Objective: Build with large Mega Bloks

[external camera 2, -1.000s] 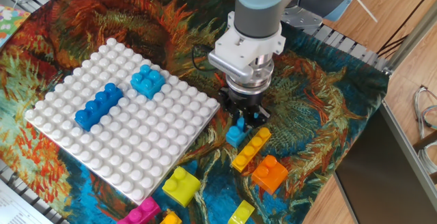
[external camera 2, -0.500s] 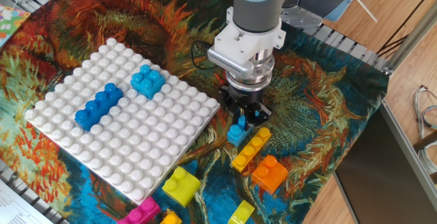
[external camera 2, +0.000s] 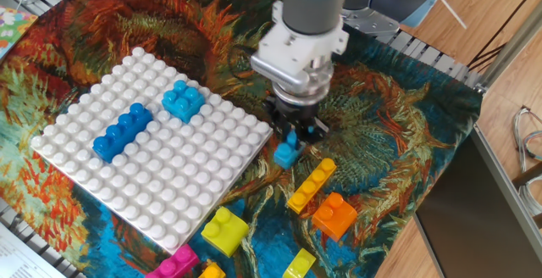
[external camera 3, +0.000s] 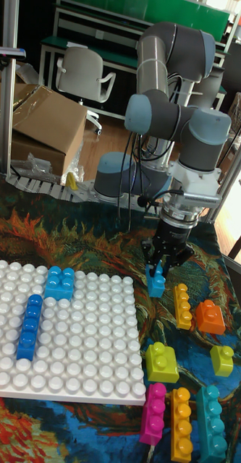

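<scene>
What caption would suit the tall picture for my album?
Robot arm's gripper holding a small light blue block beside the white studded baseplate, loose colourful blocks waiting nearby.

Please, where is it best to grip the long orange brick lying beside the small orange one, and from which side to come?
Grip the long orange brick across its two long flat sides, near the middle, coming straight down. It lies flat with studs up, and its narrow width should fit between the fingers; the small orange brick sits close to one end.

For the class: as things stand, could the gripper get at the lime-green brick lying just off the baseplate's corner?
Probably not yet: the gripper is shut on a small light blue brick. The lime-green brick itself lies uncovered, with nothing stacked on it.
</scene>
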### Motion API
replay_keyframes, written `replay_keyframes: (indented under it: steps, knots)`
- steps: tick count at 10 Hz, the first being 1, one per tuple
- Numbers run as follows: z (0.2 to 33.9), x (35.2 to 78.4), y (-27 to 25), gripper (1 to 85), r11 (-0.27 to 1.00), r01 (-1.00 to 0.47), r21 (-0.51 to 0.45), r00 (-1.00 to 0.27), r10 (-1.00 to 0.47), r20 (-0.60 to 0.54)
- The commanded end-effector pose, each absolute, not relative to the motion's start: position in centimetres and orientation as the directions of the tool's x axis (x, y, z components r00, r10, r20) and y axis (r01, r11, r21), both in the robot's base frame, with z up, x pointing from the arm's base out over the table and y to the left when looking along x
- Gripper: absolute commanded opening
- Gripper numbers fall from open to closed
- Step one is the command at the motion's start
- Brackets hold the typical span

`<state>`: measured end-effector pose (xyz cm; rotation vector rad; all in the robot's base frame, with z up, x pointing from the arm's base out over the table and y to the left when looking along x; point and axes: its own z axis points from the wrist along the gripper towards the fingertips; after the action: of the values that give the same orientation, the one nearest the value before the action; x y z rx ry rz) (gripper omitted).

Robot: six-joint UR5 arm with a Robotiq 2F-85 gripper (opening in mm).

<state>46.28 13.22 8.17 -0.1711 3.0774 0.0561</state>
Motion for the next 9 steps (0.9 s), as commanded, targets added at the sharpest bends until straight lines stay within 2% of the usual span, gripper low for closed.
replay_keyframes:
  steps: [1,3,5,7,9]
  knots:
    - [9.7,45.9,11.0,1.3,0.985,-0.167,0.039,-0.985,-0.166,-0.044]
    - [9.9,46.1,12.0,1.3,0.990,-0.111,0.086,-0.993,-0.107,-0.056]
    - [9.9,47.4,10.8,1.3,0.998,-0.037,0.042,-0.995,-0.032,-0.097]
    - [10.0,48.0,10.1,1.3,0.998,-0.058,0.014,-0.991,-0.056,-0.121]
    - [11.8,49.2,7.6,1.3,0.991,-0.128,0.035,-0.988,-0.124,-0.097]
